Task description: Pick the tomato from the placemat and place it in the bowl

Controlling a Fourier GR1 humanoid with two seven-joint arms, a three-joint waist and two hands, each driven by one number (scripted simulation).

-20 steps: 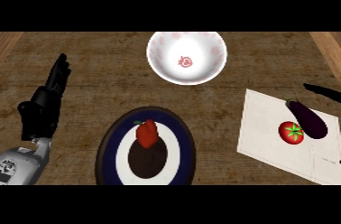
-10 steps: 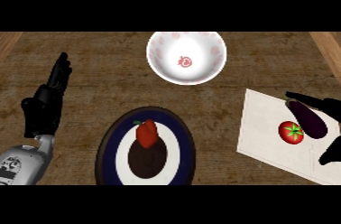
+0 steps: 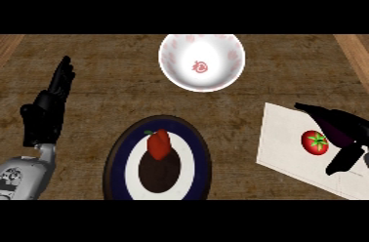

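A red tomato [image 3: 315, 142] with a green stem lies on the white placemat [image 3: 284, 143] at the right. My right hand [image 3: 344, 158] comes in from the right edge, open. Its fingers [image 3: 320, 110] stretch over the mat above the tomato and its thumb hangs just below and right of it, so the tomato sits in the gap, untouched as far as I can see. The white bowl [image 3: 202, 60] with red marks stands at the top centre, with nothing in it. My left hand [image 3: 45, 116] rests open at the left, fingers up.
A dark purple eggplant [image 3: 333, 132] lies on the placemat just above and right of the tomato, partly under my right hand. A blue-rimmed plate [image 3: 115, 160] with a red pepper [image 3: 158, 143] sits at the lower centre, between the two hands.
My right hand has moved in from the right edge over the placemat, and now brackets the tomato. The left hand, tomato and bowl have stayed put.
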